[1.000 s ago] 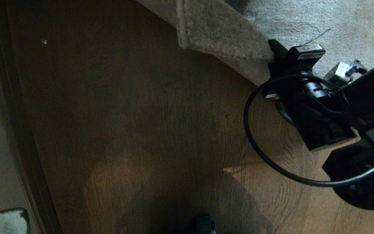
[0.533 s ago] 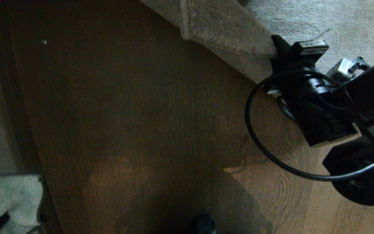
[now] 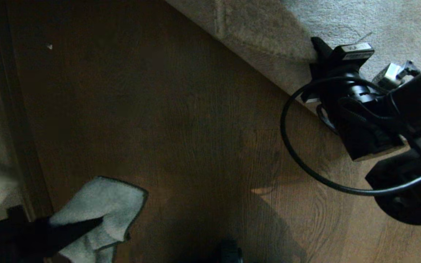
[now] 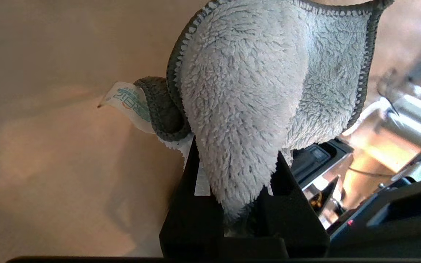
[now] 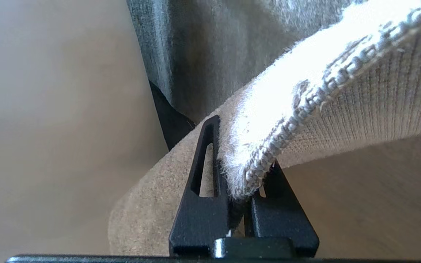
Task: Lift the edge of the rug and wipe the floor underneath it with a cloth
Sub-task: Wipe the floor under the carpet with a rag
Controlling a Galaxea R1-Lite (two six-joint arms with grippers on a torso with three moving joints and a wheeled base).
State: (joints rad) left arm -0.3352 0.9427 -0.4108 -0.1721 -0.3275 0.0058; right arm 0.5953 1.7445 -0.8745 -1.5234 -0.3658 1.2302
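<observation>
The right gripper (image 5: 245,182) is clamped on the rug edge (image 5: 305,109), holding the hemmed border up off the floor (image 3: 196,128). Well apart from the rug (image 3: 342,22), near the robot's left side, the left gripper (image 4: 238,190) pinches the cloth (image 4: 254,91), which hangs above the floor with its tag (image 4: 128,104) showing.
</observation>
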